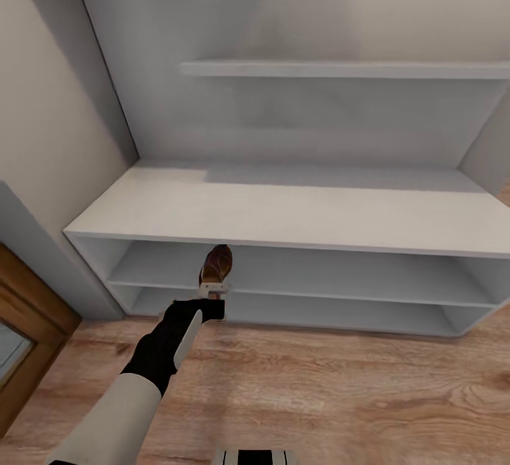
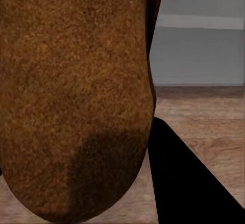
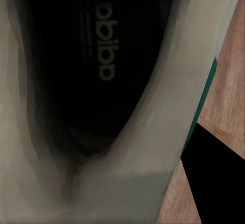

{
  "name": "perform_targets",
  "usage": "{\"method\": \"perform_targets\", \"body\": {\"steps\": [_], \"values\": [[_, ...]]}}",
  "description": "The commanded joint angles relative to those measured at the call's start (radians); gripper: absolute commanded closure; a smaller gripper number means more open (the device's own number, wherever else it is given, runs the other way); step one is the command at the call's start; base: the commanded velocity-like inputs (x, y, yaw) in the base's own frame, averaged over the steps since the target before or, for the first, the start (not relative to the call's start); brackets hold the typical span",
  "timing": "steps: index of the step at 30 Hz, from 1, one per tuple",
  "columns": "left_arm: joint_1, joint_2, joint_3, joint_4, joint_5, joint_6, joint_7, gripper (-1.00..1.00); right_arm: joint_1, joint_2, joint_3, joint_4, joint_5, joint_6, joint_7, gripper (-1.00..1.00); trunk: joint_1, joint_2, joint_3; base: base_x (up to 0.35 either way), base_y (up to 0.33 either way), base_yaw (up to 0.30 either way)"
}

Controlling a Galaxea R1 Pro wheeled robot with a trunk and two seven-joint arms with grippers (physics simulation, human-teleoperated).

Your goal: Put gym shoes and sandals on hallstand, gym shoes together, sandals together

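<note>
My left gripper (image 1: 212, 295) is shut on a dark brown sandal (image 1: 217, 265), held upright in the air just in front of the hallstand's (image 1: 283, 214) top front edge, left of centre. In the left wrist view the sandal's brown underside (image 2: 76, 96) is pressed close, with one black finger (image 2: 189, 183) beside it. The right wrist view looks into a gym shoe (image 3: 153, 132): white upper, dark inside, a green stripe at its edge, and a black finger (image 3: 217, 178) against it. The other sandal and gym shoe are out of view.
The hallstand has a flat top, two open shelf rows (image 1: 297, 274) and a grey wall shelf (image 1: 340, 69) above. A wooden door frame (image 1: 28, 323) stands at the left. Wood-plank corridor floor (image 1: 319, 394) stretches in front of the rack.
</note>
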Motion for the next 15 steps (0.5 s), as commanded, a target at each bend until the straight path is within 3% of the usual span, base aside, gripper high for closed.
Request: {"method": "perform_targets", "body": {"steps": [1, 6, 15], "values": [[0.0, 0.0, -0.002, -0.001, 0.007, 0.005, 0.007, 1.0, -0.001, 0.0, -0.001, -0.001, 0.011, 0.005, 0.006, 1.0, 0.0, 0.0, -0.001, 0.347, -0.023, 0.0], [0.0, 0.001, -0.002, -0.001, 0.007, 0.004, 0.007, 1.0, -0.001, 0.0, -0.001, -0.001, 0.011, 0.005, 0.006, 1.0, 0.0, 0.0, -0.001, 0.217, -0.008, 0.0], [0.0, 0.002, -0.002, -0.001, 0.007, 0.004, 0.008, 1.0, -0.001, 0.0, -0.001, -0.001, 0.011, 0.005, 0.006, 1.0, 0.0, 0.0, -0.001, 0.015, 0.0, 0.0]]}}
